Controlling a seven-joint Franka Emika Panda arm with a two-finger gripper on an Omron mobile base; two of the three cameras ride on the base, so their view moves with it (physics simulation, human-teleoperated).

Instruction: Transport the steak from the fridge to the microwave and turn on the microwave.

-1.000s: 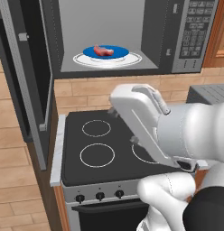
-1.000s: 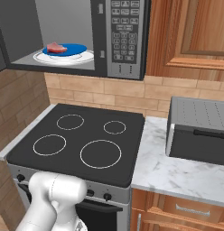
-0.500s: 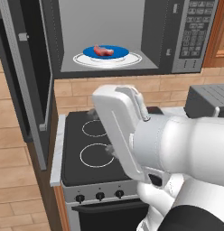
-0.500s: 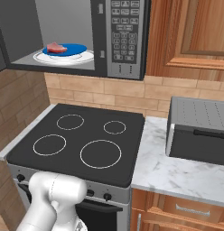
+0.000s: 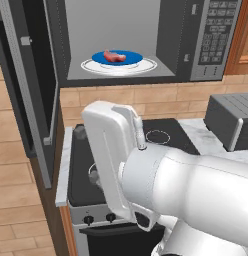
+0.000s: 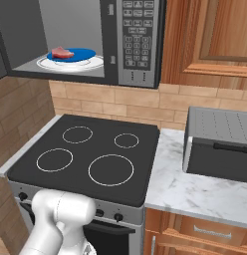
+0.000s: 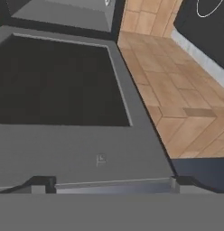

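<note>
The steak (image 5: 115, 56) (image 6: 61, 52) lies on a blue plate (image 5: 132, 56) (image 6: 81, 54) on the white turntable inside the microwave (image 5: 211, 40) (image 6: 138, 40). The microwave's door (image 5: 31, 95) stands swung open to the left. In the hand view my gripper (image 7: 109, 186) is open with nothing between its fingertips (image 7: 41, 184). It faces the door's grey frame (image 7: 86, 153) and dark glass from close by. My white arm (image 5: 146, 185) reaches left in front of the stove. The fridge is out of view.
A black four-ring stove (image 6: 85, 154) (image 5: 166, 135) sits under the microwave. A grey box appliance (image 6: 220, 144) (image 5: 233, 120) stands on the marble counter (image 6: 185, 194) to the right. A tan tiled wall runs beside the door in the hand view.
My arm has swung to the left and closer to the left base camera, toward the open door. The steak and plate have not moved.
</note>
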